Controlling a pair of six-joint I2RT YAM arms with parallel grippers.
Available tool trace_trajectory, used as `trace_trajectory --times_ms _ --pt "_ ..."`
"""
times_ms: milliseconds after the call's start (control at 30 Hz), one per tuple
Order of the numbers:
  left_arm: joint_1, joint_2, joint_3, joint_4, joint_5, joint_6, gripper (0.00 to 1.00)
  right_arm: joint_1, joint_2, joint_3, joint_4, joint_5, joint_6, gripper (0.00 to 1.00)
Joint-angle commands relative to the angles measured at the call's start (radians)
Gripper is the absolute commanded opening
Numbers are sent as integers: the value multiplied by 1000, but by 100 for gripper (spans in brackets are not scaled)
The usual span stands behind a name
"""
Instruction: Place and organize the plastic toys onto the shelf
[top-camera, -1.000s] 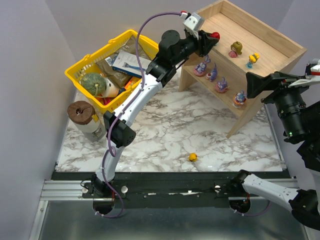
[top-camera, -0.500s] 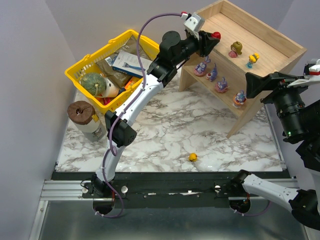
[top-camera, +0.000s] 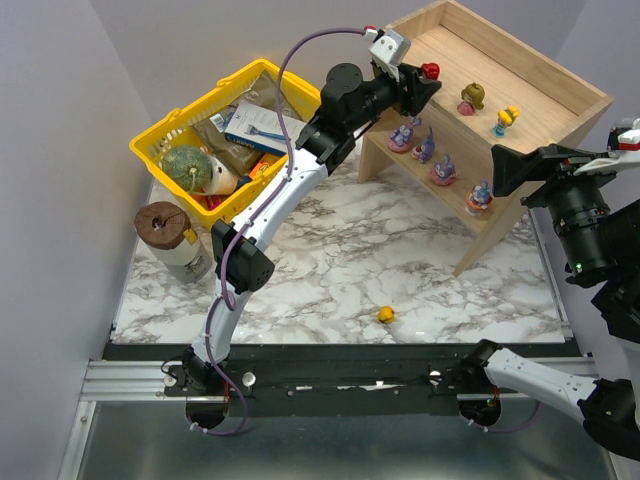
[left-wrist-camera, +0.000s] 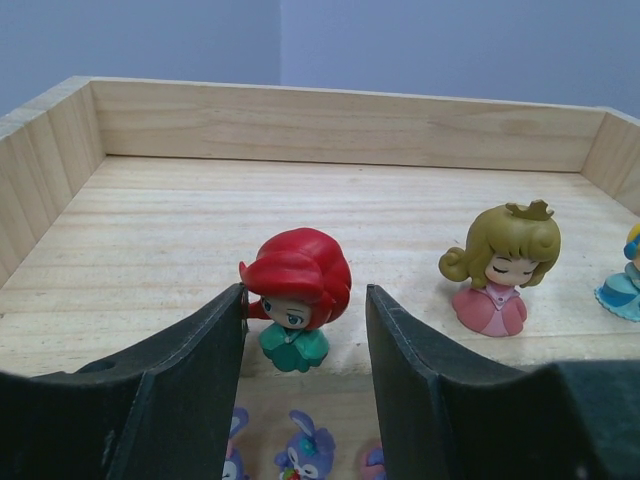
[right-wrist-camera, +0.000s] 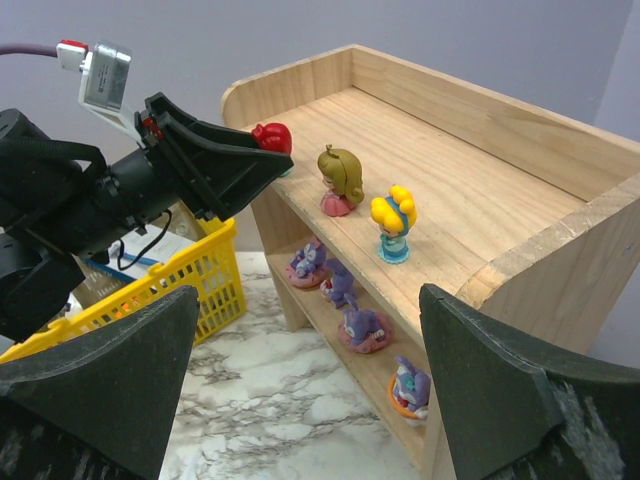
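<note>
Your left gripper (left-wrist-camera: 305, 298) is up at the top tier of the shelf (top-camera: 545, 75), which stands at the 1 o'clock corner of the table (top-camera: 330, 260). Its jaws are parted around the red-haired toy (left-wrist-camera: 297, 280). That toy stands upright on the wood near the front edge. The left-hand finger is right against its hair, the other one clear of it, so nothing is pinched. At 3 o'clock from it on the same tier stands the blonde toy in a pink dress (left-wrist-camera: 500, 265), and further along at 3 o'clock a yellow-haired toy in blue (right-wrist-camera: 393, 225). The lower tier carries four purple long-eared toys (top-camera: 444, 170) in a row along its front. One small yellow toy (top-camera: 385, 314) lies alone on the table at 6 o'clock, well apart from the shelf. Your right gripper (right-wrist-camera: 310, 300) hangs off the shelf's 4 o'clock end, spread wide with nothing between its fingers. The yellow basket (top-camera: 170, 130) sits at 10 o'clock.
</note>
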Motion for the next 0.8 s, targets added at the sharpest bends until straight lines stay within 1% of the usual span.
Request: trace_trajectory --times_ms 0,200,467,567,767 --pt "0 7 17 -3 16 -6 61 2 -9 -11 -7 29 -2 97" --pt "1 -1 9 5 17 -1 66 0 -12 -11 -7 29 0 97" --pt "0 -21 -14 13 17 2 76 0 -2 -5 -9 29 0 97" --pt "0 -22 -12 16 19 0 78 0 -1 0 -10 31 0 97" --pt "1 -30 -20 26 22 -1 79 0 -1 -2 -15 34 0 97"
